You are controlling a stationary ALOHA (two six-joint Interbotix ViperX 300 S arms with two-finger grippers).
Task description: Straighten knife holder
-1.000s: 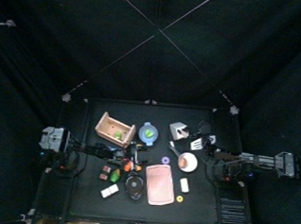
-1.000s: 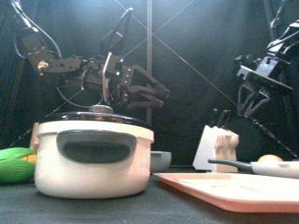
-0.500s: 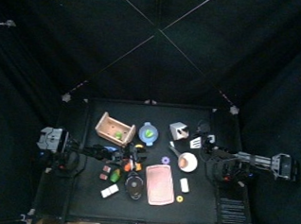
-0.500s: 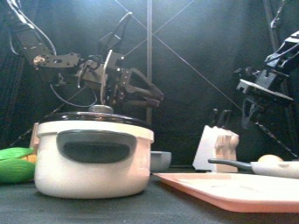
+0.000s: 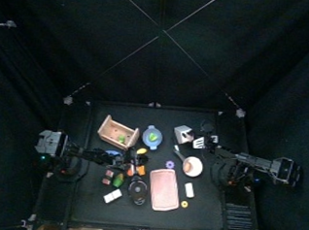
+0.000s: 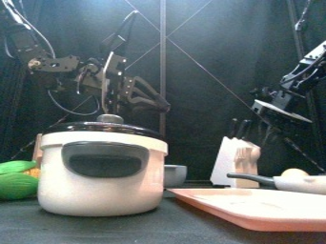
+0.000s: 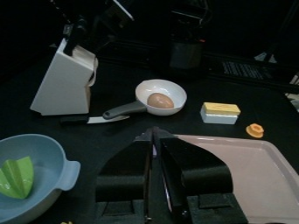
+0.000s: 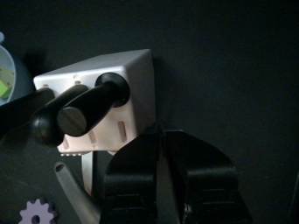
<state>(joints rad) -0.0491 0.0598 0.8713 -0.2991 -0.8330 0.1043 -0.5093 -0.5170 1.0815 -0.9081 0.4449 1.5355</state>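
Note:
The knife holder (image 5: 184, 134) is a small white block with black knife handles sticking out of it. It stands at the table's back right, behind the pink board, and shows in the front view (image 6: 235, 158) and the left wrist view (image 7: 63, 75). In the right wrist view the knife holder (image 8: 111, 94) fills the middle. My right gripper (image 8: 163, 133) hangs just short of it, jaws pressed together, gripping nothing. It hovers above and to the right of the block in the front view (image 6: 269, 109). My left gripper (image 7: 158, 138) is shut and empty over the pink board's edge.
A big cream pot (image 6: 102, 172) with a dark lid stands at the front. The pink board (image 7: 233, 164) lies beside it. A white pan (image 7: 160, 94) holding an egg, a yellow sponge (image 7: 219, 112), a blue bowl (image 7: 30, 171) and a wooden tray (image 5: 118, 133) lie around.
Both grippers have closed. My right gripper has come down toward the knife holder. The left arm has barely moved.

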